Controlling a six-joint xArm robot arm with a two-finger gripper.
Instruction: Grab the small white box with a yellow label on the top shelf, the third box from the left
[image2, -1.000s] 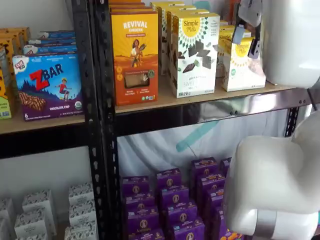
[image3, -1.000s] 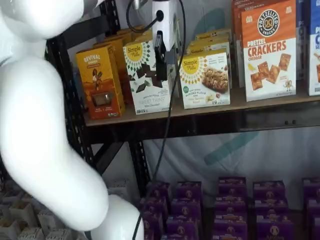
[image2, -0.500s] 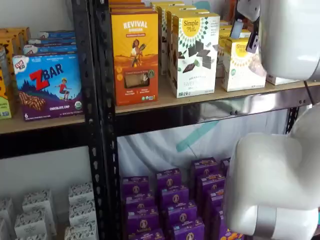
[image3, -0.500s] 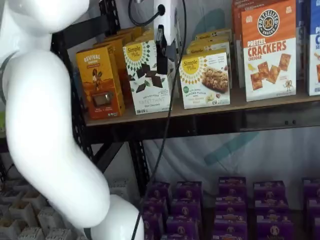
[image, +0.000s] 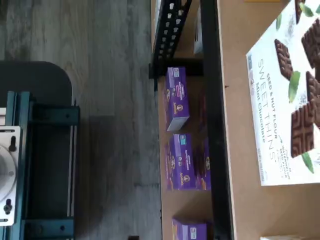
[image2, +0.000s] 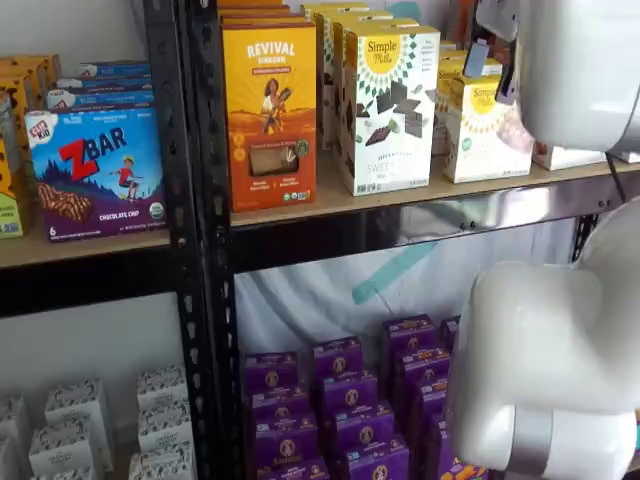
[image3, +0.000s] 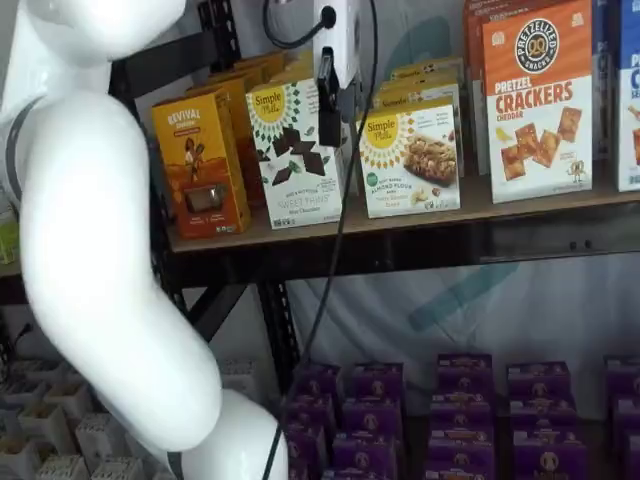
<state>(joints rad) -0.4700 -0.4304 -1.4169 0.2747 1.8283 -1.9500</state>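
The small white box (image3: 410, 160) with a yellow top and round yellow logo stands on the top shelf (image3: 520, 205), right of a taller white Sweet Thins box (image3: 295, 150). It shows in both shelf views, and in a shelf view (image2: 482, 140) the white arm covers its right edge. My gripper (image3: 328, 135) hangs from above in front of the tall box's right edge, just left of the small box and apart from it. Only one black finger shows, side-on. In a shelf view the gripper (image2: 505, 88) sits at the small box's upper right.
An orange Revival box (image3: 200, 165) stands left of the tall box and an orange-and-white Pretzel Crackers box (image3: 537, 100) right of the small box. Purple boxes (image3: 460, 410) fill the lower level. The wrist view shows the Sweet Thins box (image: 287, 100), the black rail (image: 212, 125) and the floor.
The gripper has risen a little and shifted slightly right toward the small white box. The arm has swung up and uncovered more of the shelf's right part.
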